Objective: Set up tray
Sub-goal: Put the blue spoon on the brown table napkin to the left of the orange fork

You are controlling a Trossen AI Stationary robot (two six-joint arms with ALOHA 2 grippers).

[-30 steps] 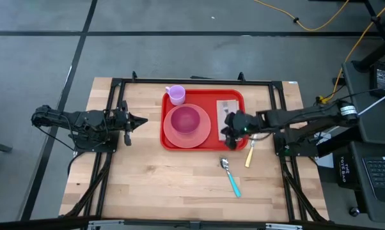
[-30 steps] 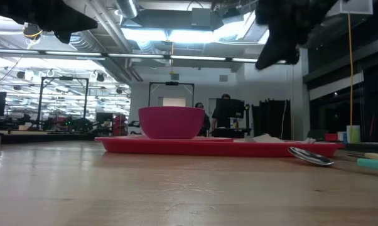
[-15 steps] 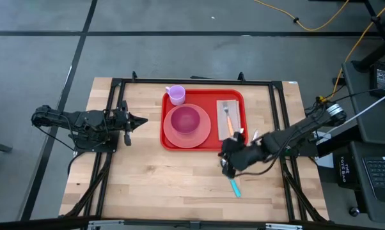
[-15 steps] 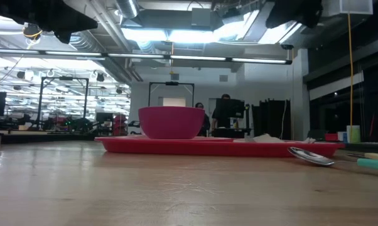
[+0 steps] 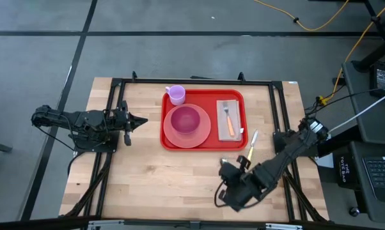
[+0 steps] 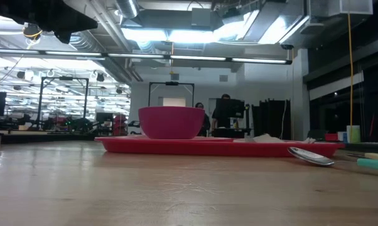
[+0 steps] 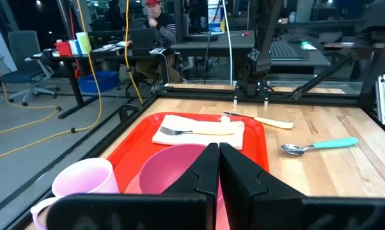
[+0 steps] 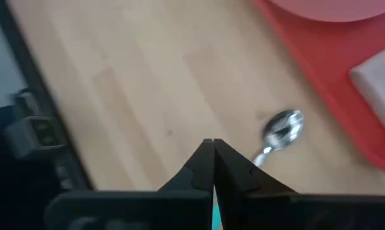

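1. The right gripper (image 5: 223, 195) hangs over the near part of the worktop (image 5: 148, 172), its jaws pressed together with nothing between them.
2. Just ahead of those closed jaws lies a spoon (image 8: 279, 133), bowl up on the bare wood; its teal handle (image 6: 372, 163) shows at the edge of the low view.
3. Further on past the spoon is the tray (image 5: 234, 142), the big red one, flat on the worktop and well apart from the right gripper.
4. The left gripper (image 5: 141, 120) waits off the tray's left side, jaws shut and empty, pointing at the tray.
5. Straight in front of the left jaws, on the tray, sits a pink bowl (image 7: 180, 171) on a pink plate (image 5: 202, 133); a pale pink cup (image 7: 87, 182) stands beside it on the tray's far corner.
6. Beyond the bowl from those jaws, a fork (image 7: 196, 131) rests on a white napkin (image 7: 234, 135), still on the tray.
7. A knife with a cream handle (image 7: 269, 121) lies on the wood just off the tray's right rim.
8. A person (image 7: 157, 19) sits at a desk in the room behind.
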